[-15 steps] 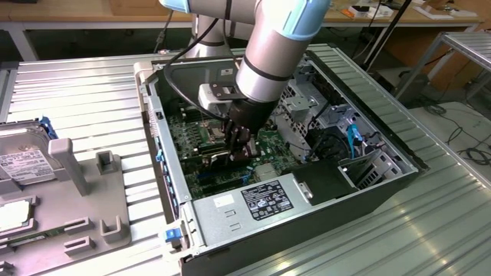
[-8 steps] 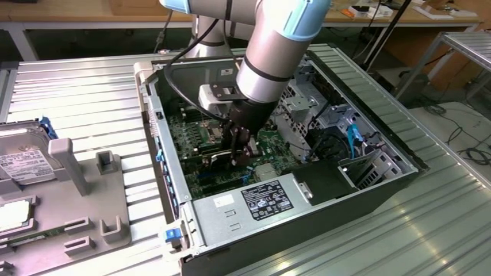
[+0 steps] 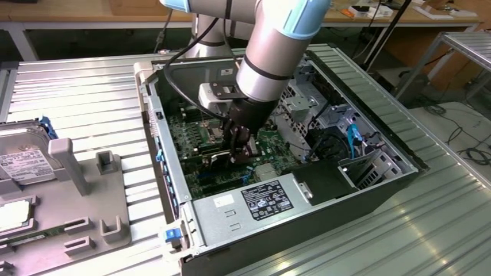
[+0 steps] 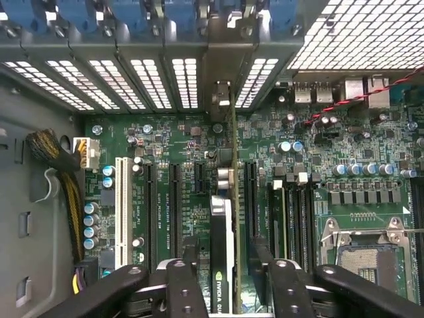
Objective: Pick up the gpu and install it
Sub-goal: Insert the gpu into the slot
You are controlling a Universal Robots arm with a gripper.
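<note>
The gpu is a thin dark card standing on edge in a motherboard slot inside the open computer case. Its metal end bracket sits against the rear slot openings. My gripper hangs directly over the card's near end, with one black finger on each side. The jaws stand open, and a gap shows between each finger and the card. In the exterior view the gripper reaches down into the middle of the case, over the motherboard.
A silver power supply fills the case's near end. Drive cages and blue cables line the exterior view's right side. A hard drive lies on the grey fixture tray at the exterior view's left. The CPU socket and a yellow-black cable bundle flank the slots.
</note>
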